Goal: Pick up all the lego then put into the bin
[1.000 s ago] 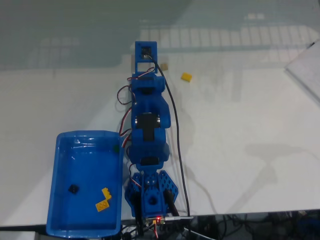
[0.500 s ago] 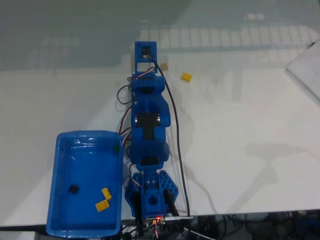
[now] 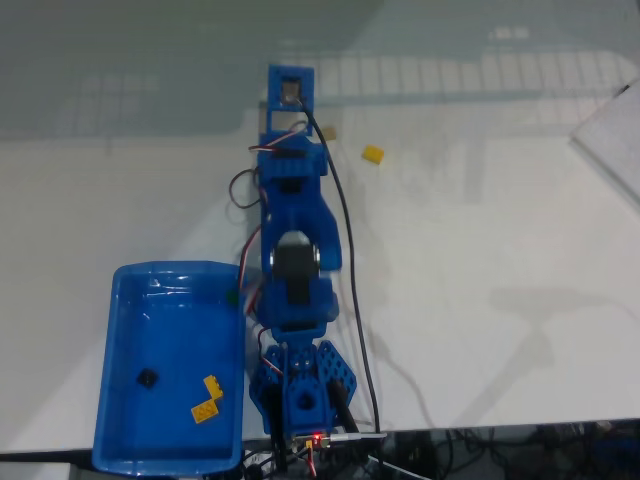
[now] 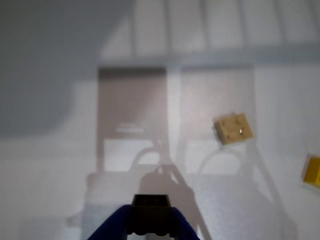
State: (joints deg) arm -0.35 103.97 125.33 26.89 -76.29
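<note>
Two bricks, tan lego (image 4: 233, 129) and yellow lego (image 4: 313, 171), lie at two o'clock of the gripper (image 4: 151, 214); jaws grip something black.

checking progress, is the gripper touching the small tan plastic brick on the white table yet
Apart. In the wrist view the small tan plastic brick lies on the white table up and to the right of the gripper, with bare table between them.

Glossy blue plastic bin (image 3: 170, 290), studded plastic lego (image 4: 233, 128), smooth white table (image 3: 480, 260)
</note>
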